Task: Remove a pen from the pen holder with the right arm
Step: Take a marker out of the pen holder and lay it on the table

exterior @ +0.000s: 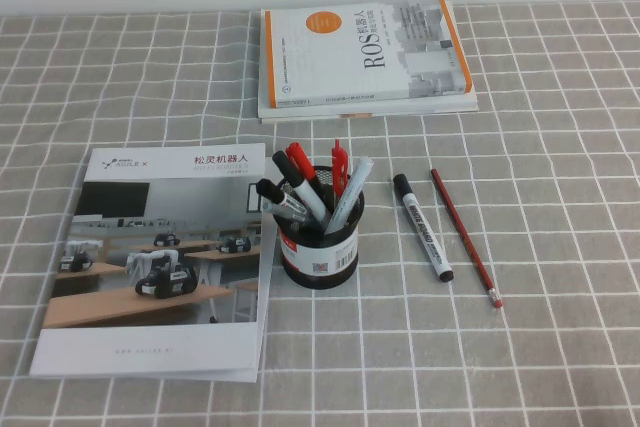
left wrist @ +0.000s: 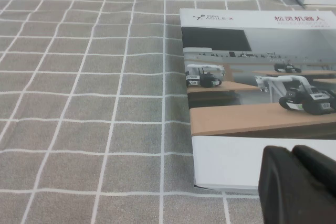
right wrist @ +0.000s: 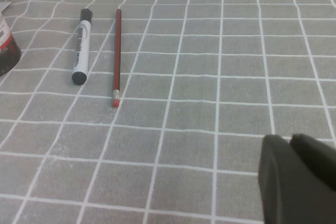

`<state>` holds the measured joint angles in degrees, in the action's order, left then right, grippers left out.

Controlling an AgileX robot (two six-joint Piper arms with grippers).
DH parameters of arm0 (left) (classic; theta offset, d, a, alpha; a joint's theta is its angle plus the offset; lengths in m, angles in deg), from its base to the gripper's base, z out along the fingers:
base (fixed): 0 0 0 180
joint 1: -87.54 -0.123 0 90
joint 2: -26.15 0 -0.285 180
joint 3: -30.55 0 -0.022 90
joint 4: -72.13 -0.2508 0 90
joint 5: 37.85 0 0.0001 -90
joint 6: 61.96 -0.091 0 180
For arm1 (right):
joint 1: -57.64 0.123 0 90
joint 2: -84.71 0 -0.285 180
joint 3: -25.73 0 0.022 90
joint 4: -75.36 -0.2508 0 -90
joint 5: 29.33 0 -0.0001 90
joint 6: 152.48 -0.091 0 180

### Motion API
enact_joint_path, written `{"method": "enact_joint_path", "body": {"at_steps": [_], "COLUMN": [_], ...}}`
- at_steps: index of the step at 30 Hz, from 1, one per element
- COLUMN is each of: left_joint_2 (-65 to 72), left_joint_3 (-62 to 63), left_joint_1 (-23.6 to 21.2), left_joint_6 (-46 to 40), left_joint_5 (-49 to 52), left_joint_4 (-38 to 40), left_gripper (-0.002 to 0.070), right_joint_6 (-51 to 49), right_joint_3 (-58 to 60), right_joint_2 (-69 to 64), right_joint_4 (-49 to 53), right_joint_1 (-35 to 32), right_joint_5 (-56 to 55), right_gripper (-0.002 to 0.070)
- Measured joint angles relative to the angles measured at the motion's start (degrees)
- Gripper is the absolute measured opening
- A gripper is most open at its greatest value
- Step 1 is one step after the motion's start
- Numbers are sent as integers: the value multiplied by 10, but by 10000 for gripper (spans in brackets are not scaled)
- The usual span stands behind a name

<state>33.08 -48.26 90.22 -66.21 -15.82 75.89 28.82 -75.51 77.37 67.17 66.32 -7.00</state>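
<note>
I am going for a pen [exterior: 300, 185] standing in the pen holder [exterior: 318, 247], mid-table between the brochure [exterior: 160, 267] and the loose marker [exterior: 422, 227] and pencil [exterior: 465, 237]. My right gripper [right wrist: 291, 142] is hanging clenched and empty, off to the holder's right. My left gripper [left wrist: 292, 153], also clenched, is hovering short of the brochure's near edge. The pens are crowding together, so I am probably risking tipping the holder or dragging out two. Only the high view is showing the pens, and neither gripper is appearing there.

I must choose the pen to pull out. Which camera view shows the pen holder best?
The high view: the whole pen holder with its pens. Right wrist view shows only its edge, beyond the shut right gripper. Left wrist view misses it; the left gripper hangs near the brochure.
</note>
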Motion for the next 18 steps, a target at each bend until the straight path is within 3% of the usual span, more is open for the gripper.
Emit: {"method": "enact_joint_path", "body": {"at_steps": [18], "left_joint_2": [0], "left_joint_3": [0], "left_joint_1": [0], "left_joint_6": [0], "left_joint_5": [0], "left_joint_4": [0], "left_gripper": [-4], "right_joint_6": [0], "right_joint_3": [0], "right_joint_2": [0], "right_joint_4": [0], "right_joint_1": [0], "right_joint_5": [0], "right_gripper": [-12]}}
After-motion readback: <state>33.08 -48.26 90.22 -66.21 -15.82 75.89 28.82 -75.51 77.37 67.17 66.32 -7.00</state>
